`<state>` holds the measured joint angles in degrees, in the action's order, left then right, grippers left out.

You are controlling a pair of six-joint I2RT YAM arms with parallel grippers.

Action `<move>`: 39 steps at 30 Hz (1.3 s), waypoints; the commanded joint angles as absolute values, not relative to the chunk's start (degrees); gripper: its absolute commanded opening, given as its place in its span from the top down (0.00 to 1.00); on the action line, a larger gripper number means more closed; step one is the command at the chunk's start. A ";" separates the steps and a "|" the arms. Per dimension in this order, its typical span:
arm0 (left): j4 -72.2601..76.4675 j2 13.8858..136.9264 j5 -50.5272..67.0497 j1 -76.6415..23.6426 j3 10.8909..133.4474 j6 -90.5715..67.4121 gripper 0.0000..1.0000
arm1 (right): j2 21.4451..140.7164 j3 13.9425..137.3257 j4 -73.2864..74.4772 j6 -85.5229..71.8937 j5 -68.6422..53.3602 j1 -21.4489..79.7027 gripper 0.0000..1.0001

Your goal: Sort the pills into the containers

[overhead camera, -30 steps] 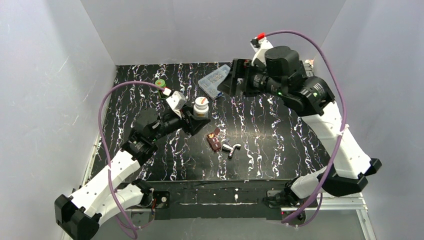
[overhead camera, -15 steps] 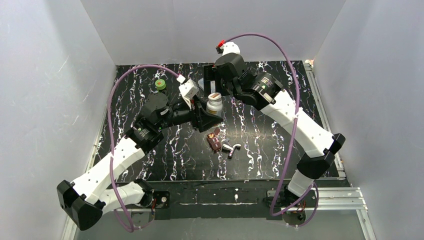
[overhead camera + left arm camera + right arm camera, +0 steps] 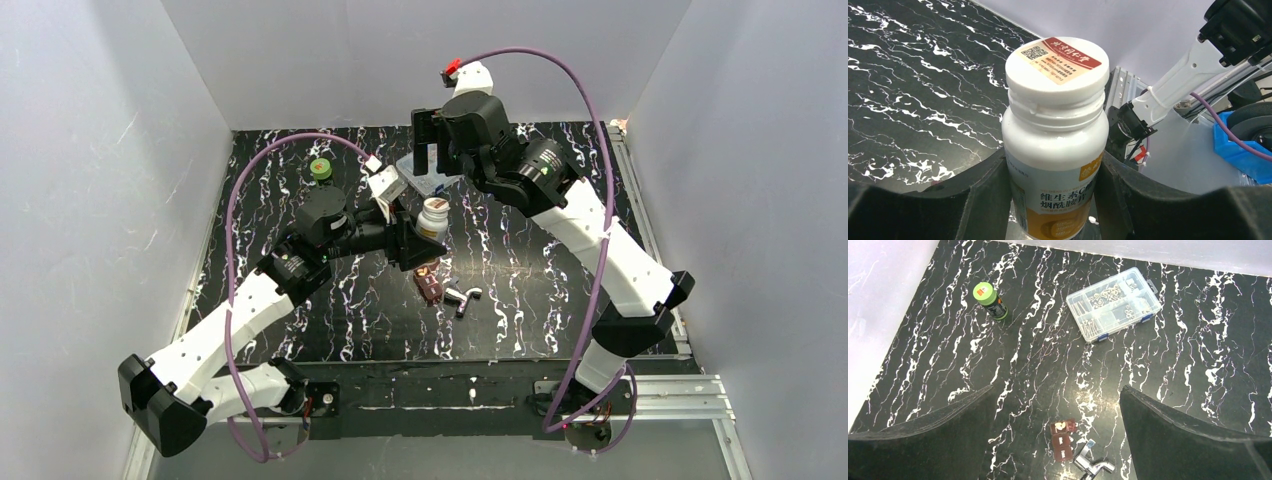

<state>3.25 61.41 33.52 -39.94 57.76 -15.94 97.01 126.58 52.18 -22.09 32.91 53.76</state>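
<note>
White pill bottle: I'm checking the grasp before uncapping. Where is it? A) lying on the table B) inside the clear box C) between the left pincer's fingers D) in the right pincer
C: the left wrist view shows the white pill bottle upright, capped, pressed between the left pincer fingers; the right pincer is open.

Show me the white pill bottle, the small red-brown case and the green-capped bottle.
white pill bottle (image 3: 1054,150), left wrist view, on its white body below the neck.
red-brown case (image 3: 1061,442), right wrist view, on its flat top.
green-capped bottle (image 3: 984,291), right wrist view, on its green cap.
</note>
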 commanded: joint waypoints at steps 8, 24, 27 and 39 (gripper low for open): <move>2.99 60.82 31.30 -40.17 58.71 -15.39 1.00 | 97.08 126.56 52.10 -23.69 34.18 55.18 0.02; 3.71 61.01 30.37 -40.16 61.88 -15.97 1.00 | 92.35 115.91 48.50 -26.32 34.16 56.64 0.02; 4.93 60.42 32.03 -40.17 60.20 -16.45 1.00 | 93.09 118.88 49.98 -26.02 32.45 55.00 0.02; 5.54 60.12 31.87 -40.16 57.19 -17.87 1.00 | 94.64 123.25 50.64 -25.22 32.08 53.79 0.02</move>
